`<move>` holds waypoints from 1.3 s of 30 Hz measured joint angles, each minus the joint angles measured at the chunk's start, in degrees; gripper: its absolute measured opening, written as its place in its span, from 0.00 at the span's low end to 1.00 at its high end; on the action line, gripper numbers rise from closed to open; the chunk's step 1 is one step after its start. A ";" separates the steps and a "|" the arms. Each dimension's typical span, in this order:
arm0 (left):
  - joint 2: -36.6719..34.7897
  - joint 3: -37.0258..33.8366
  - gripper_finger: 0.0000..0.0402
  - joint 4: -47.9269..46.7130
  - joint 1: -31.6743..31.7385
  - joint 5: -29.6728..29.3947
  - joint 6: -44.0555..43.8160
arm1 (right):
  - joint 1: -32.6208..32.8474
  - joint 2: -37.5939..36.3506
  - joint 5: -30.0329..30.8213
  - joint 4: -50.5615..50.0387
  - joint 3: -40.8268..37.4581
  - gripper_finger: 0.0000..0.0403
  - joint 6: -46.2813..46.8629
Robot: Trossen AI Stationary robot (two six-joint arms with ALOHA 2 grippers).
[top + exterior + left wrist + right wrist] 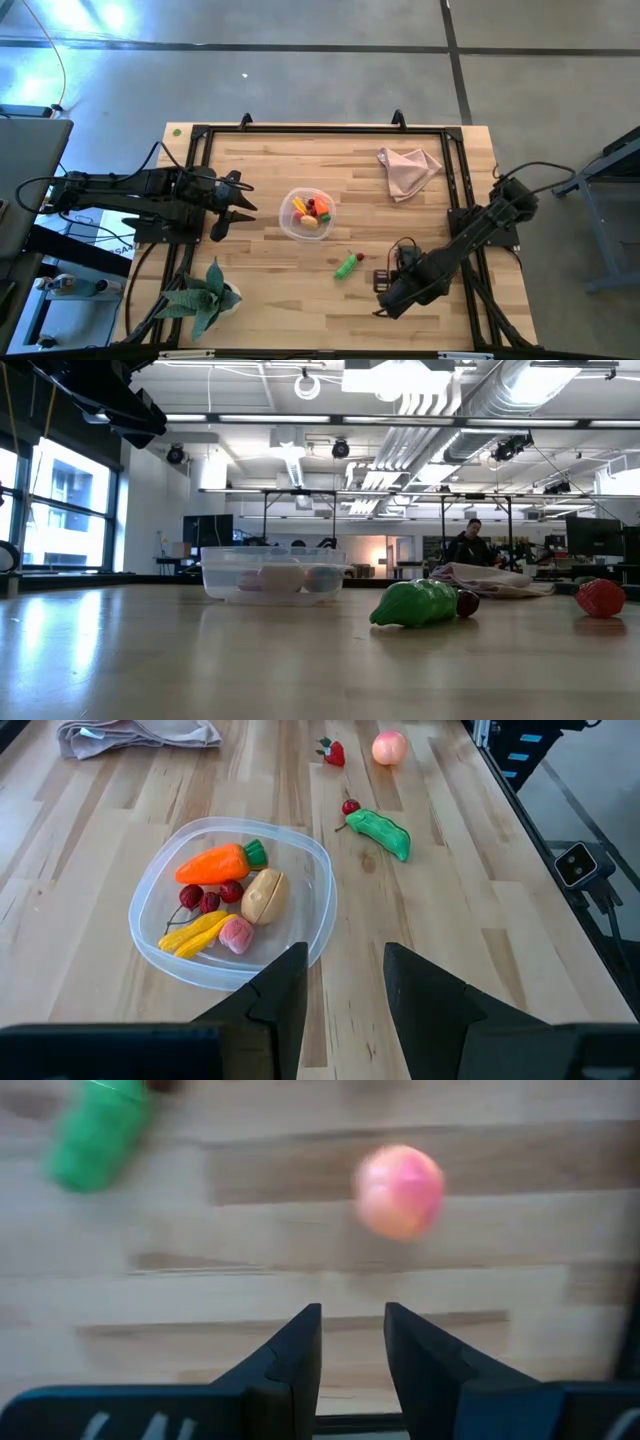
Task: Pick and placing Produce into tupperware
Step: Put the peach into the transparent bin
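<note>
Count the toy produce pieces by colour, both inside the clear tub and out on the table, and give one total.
Orange: 1, the carrot
Green: 1, the pepper
Yellow: 1, the yellow pieces
Tan: 1, the lump
Pink: 2, the peach fruit and a small pink piece
Red: 5, the strawberry, the cherries in the tub, the cherry by the pepper
Total: 11

A large open lab or workshop; exposed ceiling ducts [470,405], strip lights, monitor desks, polished concrete floor [330,85].
</note>
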 joint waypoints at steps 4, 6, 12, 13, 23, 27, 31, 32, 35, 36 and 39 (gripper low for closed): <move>0.01 0.00 0.30 0.01 0.00 0.01 0.00 | -0.15 -0.04 -5.70 -1.27 -3.53 0.26 -0.20; 0.00 0.00 0.30 0.02 0.00 0.02 0.00 | -0.17 -0.04 -6.85 -3.85 -4.23 0.26 -0.46; 0.00 0.00 0.30 0.01 0.00 0.01 0.00 | -0.17 -0.08 -2.98 -4.21 -4.42 0.26 -3.11; 0.00 0.00 0.30 0.02 0.00 0.02 0.00 | -0.17 -0.08 -2.86 -3.91 -4.42 0.26 -3.35; 0.00 0.00 0.30 0.00 0.00 0.00 0.00 | -0.20 -0.06 3.10 -1.23 -4.40 0.26 -0.45; 0.02 0.00 0.30 0.02 0.00 0.02 0.00 | -0.17 -0.08 3.49 -1.18 -4.40 0.26 -2.92; 0.00 0.00 0.30 0.01 0.00 0.02 0.00 | -0.20 -0.06 5.36 -1.65 -4.40 0.26 -4.87; 0.01 0.00 0.30 0.01 0.00 0.02 0.00 | -0.32 -0.08 5.60 -2.01 -4.40 0.26 -4.88; 0.00 0.00 0.30 0.00 0.00 0.02 0.00 | -0.69 -0.08 5.30 -3.03 -4.40 0.29 -5.51; 0.00 0.00 0.30 0.00 0.00 0.01 0.00 | -0.83 -0.08 5.22 -3.24 -4.40 0.31 -5.51; 0.00 0.00 0.30 0.01 0.00 0.00 0.00 | -1.20 -0.08 7.07 -3.79 -4.40 0.36 -4.42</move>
